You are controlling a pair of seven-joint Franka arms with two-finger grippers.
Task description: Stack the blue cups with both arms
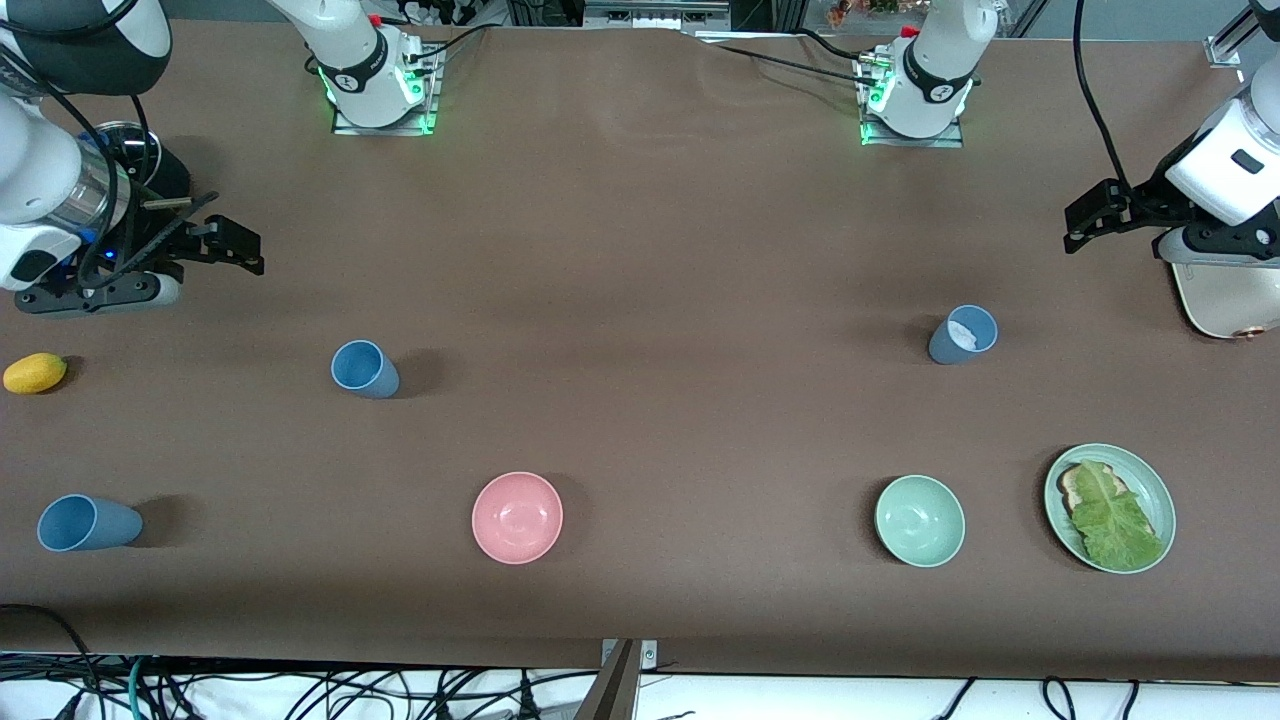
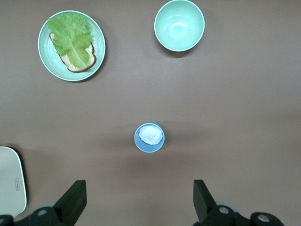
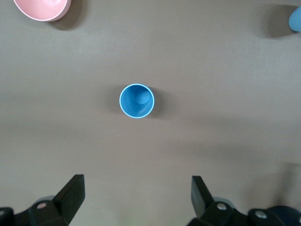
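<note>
Nearest the camera, a matte blue cup (image 1: 88,523), a glossy pink bowl (image 1: 517,517), a pale green bowl (image 1: 920,520) and a plate (image 1: 1158,497) of lettuce (image 1: 1115,520) are sitting in a row. Farther back, a second blue cup (image 1: 365,369) is standing beside a lemon (image 1: 35,373), and a greyer cup (image 1: 963,334) is holding something white (image 2: 150,134). Both grippers, left (image 1: 1090,222) and right (image 1: 225,245), are hovering above the table ends with fingers apart.

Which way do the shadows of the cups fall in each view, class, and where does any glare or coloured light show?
Front view: soft shadows beside the cups, cast toward the middle of the table; green glow at both arm bases. Left wrist view: faint shadow around the greyer cup; sheen inside the green bowl. Right wrist view: even light, no glare.
</note>
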